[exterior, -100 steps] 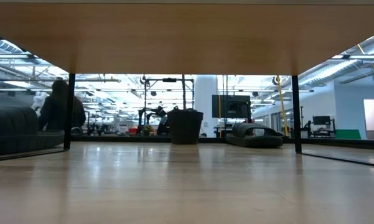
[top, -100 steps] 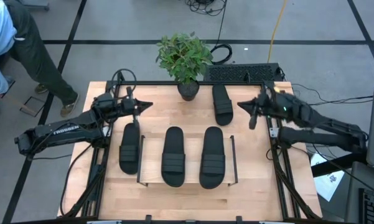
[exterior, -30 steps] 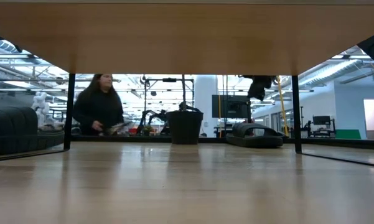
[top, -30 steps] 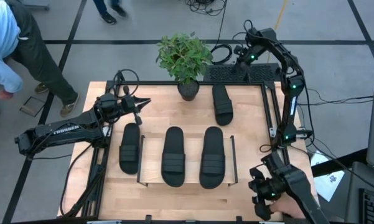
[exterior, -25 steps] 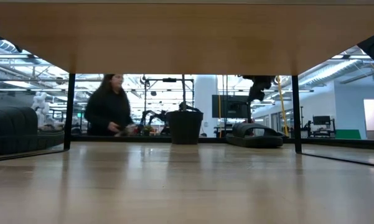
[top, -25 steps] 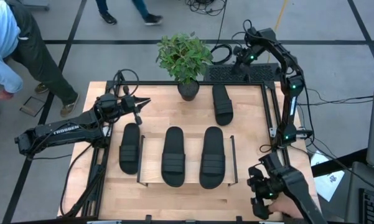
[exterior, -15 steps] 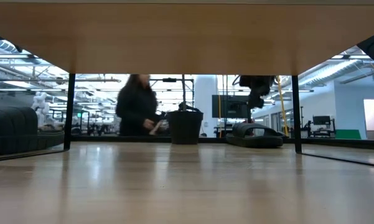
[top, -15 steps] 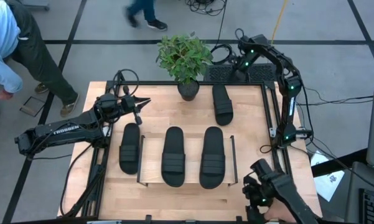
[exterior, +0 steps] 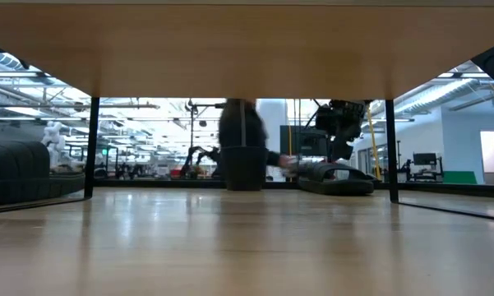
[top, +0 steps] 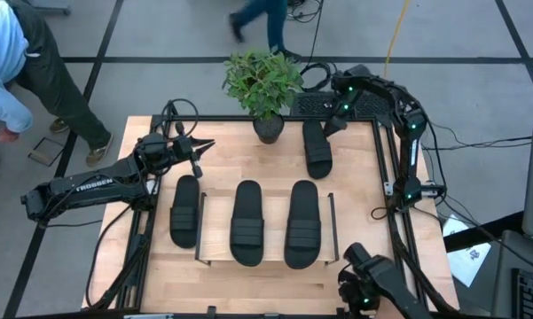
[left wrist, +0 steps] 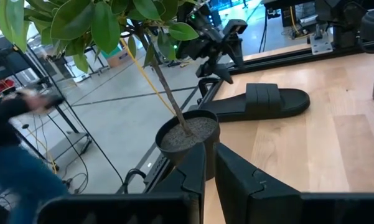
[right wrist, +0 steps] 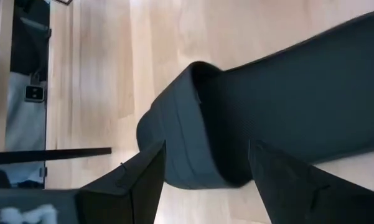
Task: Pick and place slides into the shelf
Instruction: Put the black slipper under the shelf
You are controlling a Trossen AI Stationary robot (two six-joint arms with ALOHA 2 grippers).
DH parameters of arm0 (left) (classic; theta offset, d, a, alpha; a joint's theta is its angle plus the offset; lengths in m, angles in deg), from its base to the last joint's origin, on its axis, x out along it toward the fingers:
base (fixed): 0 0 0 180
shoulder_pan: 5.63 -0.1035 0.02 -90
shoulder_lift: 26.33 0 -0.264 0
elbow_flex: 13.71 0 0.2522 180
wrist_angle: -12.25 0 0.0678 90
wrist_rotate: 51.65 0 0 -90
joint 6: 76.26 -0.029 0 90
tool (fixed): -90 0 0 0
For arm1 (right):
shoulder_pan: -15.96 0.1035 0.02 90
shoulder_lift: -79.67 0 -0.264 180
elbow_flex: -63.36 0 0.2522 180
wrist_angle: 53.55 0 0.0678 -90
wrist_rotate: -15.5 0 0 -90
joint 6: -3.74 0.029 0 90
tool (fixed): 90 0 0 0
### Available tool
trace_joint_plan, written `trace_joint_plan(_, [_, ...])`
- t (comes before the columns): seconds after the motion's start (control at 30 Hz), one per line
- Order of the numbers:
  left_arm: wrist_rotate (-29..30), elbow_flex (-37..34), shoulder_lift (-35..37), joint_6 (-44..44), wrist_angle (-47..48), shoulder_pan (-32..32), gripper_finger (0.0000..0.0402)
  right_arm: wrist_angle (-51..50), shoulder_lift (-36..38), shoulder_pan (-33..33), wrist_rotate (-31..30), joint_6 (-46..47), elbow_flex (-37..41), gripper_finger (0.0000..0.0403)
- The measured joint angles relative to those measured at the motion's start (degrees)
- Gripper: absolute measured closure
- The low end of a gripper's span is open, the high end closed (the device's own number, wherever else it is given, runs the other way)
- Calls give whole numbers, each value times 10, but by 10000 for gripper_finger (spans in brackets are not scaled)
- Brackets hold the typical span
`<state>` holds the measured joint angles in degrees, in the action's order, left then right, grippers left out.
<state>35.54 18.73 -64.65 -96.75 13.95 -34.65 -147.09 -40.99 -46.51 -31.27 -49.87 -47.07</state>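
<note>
Two black slides lie sole-down on the shelf's light wood board. A third slide lies on the table just left of the shelf. A fourth slide lies on the table at the far side, right of the plant pot. My right gripper is open and hangs just above this far slide. In the right wrist view its fingers stand on either side of the slide's ribbed strap. I see no touch. My left gripper is shut and empty over the table's far left.
A potted plant stands at the far edge, its pot close to the far slide. The shelf's black wire end frames flank the board. A dark jointed device is at the near right corner. A person walks beyond the far edge.
My right gripper has come to the left, and down toward the far slide. The slides have not moved. The dark device at the near right corner has shifted leftward.
</note>
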Motion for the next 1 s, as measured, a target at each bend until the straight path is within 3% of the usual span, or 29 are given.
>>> trace_joint_plan(0.27, [0,0,0,-2,3,0,366,1,0,44,-55,20,10,182])
trace_joint_plan(0.47, [0,0,0,0,3,0,366,16,0,53,-132,69,10,182])
trace_joint_plan(1.0, [0,0,0,1,32,0,366,11,0,97,-141,51,42,182])
